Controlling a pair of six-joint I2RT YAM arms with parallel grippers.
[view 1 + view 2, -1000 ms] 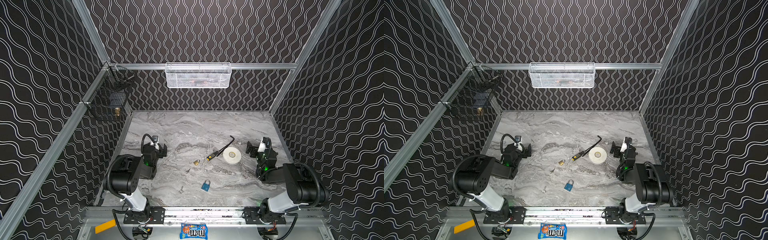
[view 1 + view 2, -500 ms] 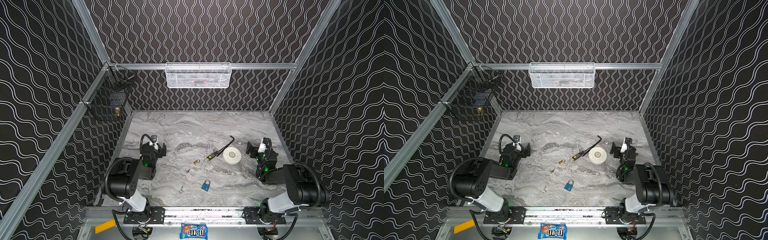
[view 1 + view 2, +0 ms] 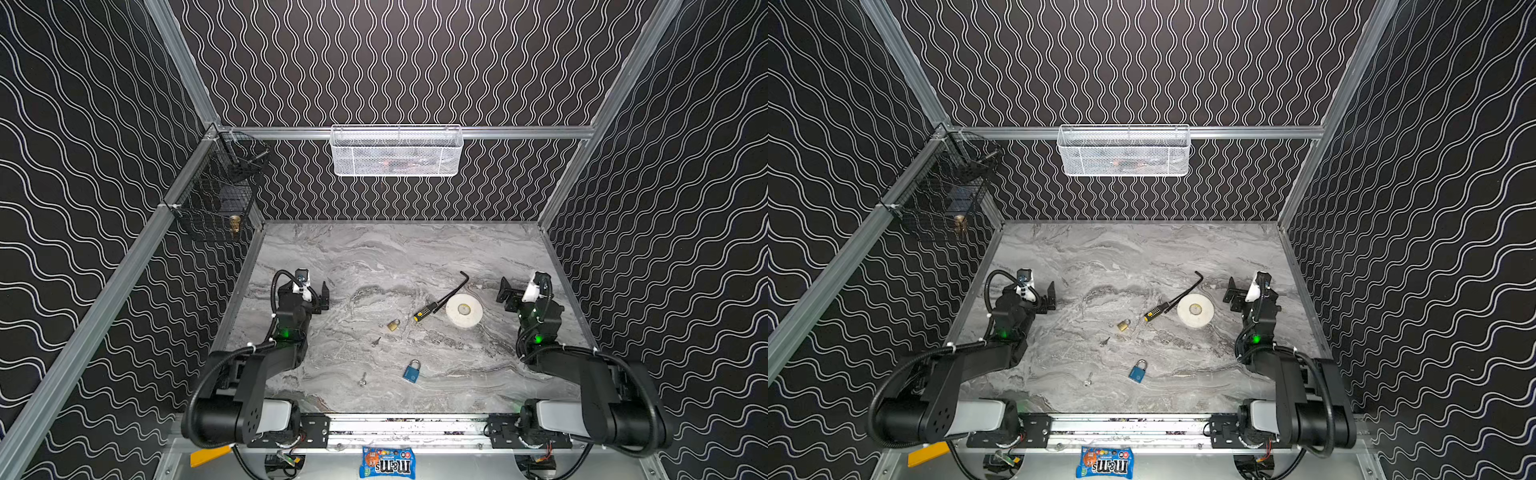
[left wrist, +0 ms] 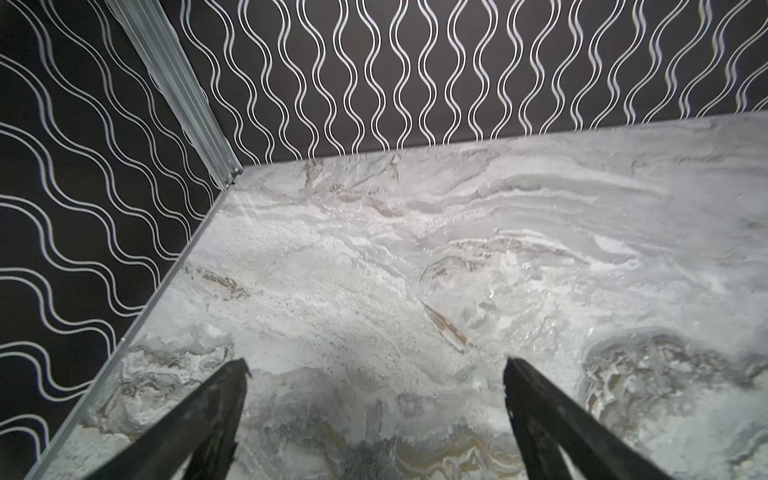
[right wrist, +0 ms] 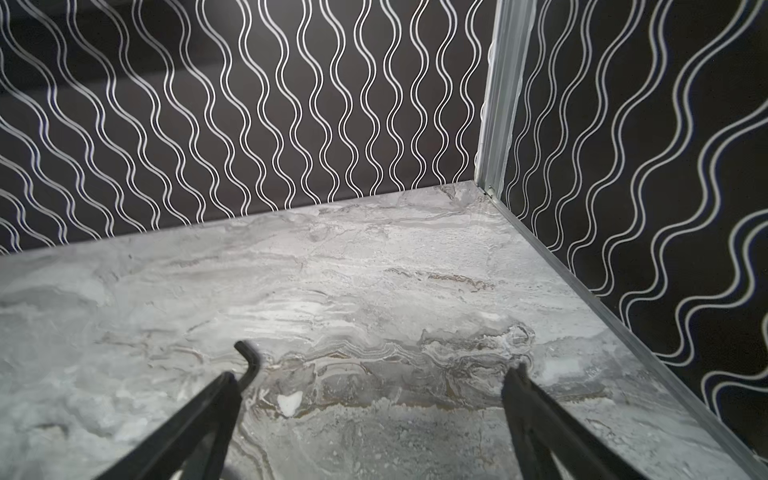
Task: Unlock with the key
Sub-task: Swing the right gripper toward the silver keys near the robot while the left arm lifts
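- both top views: the blue padlock [image 3: 411,371] [image 3: 1138,371] lies flat on the marble table [image 3: 374,257], and its shackle looks shut. a small silver key [image 3: 363,379] lies near it on the left arm's side. a second key [image 3: 376,341] sits between it and a brass padlock [image 3: 393,324].
- the left gripper [image 3: 321,296] and right gripper [image 3: 510,291] are both well apart from the blue padlock, jaws spread wide, holding nothing.
- left wrist: only bare marble between the spread jaws, blue padlock not in view.
- right wrist: same deal, wide and empty, with just the tip of a black bent tool [image 5: 249,361] beside one finger.
- my take: the step now is grabbing a key. it's thin and flat, so come straight down, pinch the head and leave the blade sticking out. can't tell which key fits which lock.
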